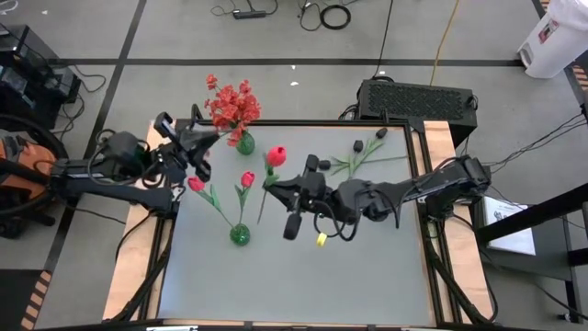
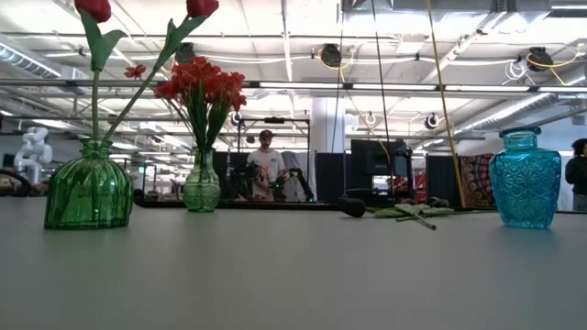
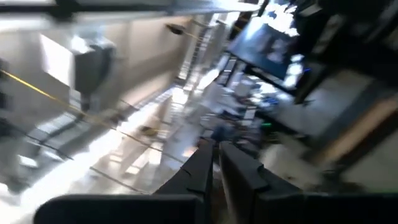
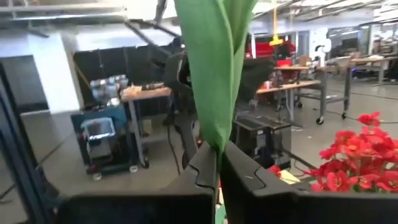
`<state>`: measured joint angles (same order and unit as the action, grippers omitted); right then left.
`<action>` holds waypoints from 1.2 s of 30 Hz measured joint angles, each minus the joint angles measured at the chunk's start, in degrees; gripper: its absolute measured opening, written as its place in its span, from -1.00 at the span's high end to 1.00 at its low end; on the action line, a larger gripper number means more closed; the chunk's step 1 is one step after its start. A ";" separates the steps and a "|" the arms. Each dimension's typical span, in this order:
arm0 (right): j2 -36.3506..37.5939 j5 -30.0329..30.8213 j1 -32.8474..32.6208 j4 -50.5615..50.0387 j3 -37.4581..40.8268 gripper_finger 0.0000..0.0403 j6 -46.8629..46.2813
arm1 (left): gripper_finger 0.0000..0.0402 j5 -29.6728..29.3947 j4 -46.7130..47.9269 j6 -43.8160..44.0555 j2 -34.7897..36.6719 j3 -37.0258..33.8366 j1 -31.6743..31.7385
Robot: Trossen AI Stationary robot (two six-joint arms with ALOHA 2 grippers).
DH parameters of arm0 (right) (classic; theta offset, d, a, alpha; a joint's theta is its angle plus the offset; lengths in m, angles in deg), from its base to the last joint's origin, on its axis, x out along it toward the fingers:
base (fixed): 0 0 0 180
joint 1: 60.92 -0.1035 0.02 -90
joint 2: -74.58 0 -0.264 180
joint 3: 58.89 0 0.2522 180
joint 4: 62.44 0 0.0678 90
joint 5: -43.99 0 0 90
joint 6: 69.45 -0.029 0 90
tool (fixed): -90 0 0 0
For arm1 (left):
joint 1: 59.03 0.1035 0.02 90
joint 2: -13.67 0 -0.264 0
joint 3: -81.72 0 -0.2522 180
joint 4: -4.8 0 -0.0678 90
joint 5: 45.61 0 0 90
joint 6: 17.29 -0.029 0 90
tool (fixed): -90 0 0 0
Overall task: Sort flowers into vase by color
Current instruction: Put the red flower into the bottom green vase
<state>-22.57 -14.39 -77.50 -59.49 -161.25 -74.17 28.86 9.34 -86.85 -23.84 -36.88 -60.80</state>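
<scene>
Red is the colour in play: the right tool point(image 1: 273, 185) is pinched tight on the green stem of a red tulip point(image 1: 276, 154), holding it up above the tabletop point(image 1: 367, 267) between the two green vases. The near vase point(image 1: 239, 235) already carries two tulips. The left tool point(image 1: 204, 158), nearly closed and apparently empty, sits by the far vase point(image 1: 244, 142) of red sprays. I'd worry the floppy stem misses that narrow neck, or nudges the vase over.

3 vases point(image 2: 89, 194); 3 red tulips point(image 1: 276, 155); 1 red spray point(image 1: 230, 103); 3 black blooms point(image 1: 356, 145).
</scene>
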 joint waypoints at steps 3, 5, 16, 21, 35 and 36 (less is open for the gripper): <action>-0.83 -0.61 0.01 -1.51 -0.02 1.00 3.02 | 0.82 0.15 5.32 9.60 0.97 0.00 -1.14; -1.64 -0.65 0.01 -2.42 -0.02 1.00 6.01 | 0.82 0.95 7.20 17.95 0.99 0.00 -1.99; -3.41 -0.49 -0.02 -5.74 -0.02 1.00 11.61 | 0.82 14.64 11.62 46.84 -3.50 0.00 -4.49; -3.36 -0.50 -0.04 -9.26 -0.02 1.00 11.68 | 0.82 16.15 11.03 48.75 -8.01 0.00 -4.69; -4.33 -0.46 -0.75 -12.70 -0.02 1.00 12.19 | 0.77 30.86 3.07 59.11 -12.53 0.00 -4.73; -4.43 -0.50 -0.81 -12.91 -0.02 1.00 12.33 | 0.73 30.96 3.04 59.23 -12.82 0.00 -4.73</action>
<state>-27.00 -14.89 -78.31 -72.40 -161.27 -61.85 59.82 12.39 -27.63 -36.66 -36.88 -65.53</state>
